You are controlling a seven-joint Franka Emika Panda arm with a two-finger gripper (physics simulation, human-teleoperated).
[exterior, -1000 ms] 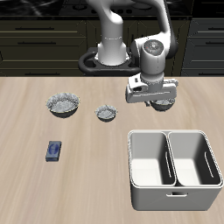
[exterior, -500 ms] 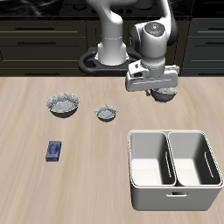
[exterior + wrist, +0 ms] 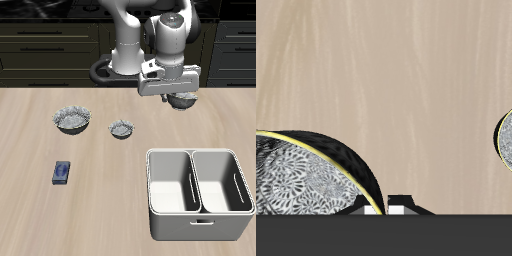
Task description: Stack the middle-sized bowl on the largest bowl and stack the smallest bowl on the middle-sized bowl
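Observation:
My gripper (image 3: pixel 181 96) hangs well above the table, shut on the rim of the middle-sized bowl (image 3: pixel 183 102), a grey-white speckled bowl that is lifted clear of the wood. Up close, the wrist view shows this held bowl (image 3: pixel 306 175) with its yellow-edged rim, and my fingertips (image 3: pixel 402 204) just beside it. The largest bowl (image 3: pixel 69 120) rests on the table far to the side. The smallest bowl (image 3: pixel 122 128) sits between it and my gripper, a little nearer the front. At the frame's border in the wrist view an edge of another speckled bowl (image 3: pixel 505 136) shows.
A white two-compartment bin (image 3: pixel 196 193) stands near the table's front edge, below my gripper's side. A small blue block (image 3: pixel 62 172) lies in front of the largest bowl. A dark round plate (image 3: pixel 106 69) lies at the robot's base.
My gripper has risen with the middle-sized bowl in it, carrying it up off the table and slightly toward the other bowls. The two bowls on the table have not moved.

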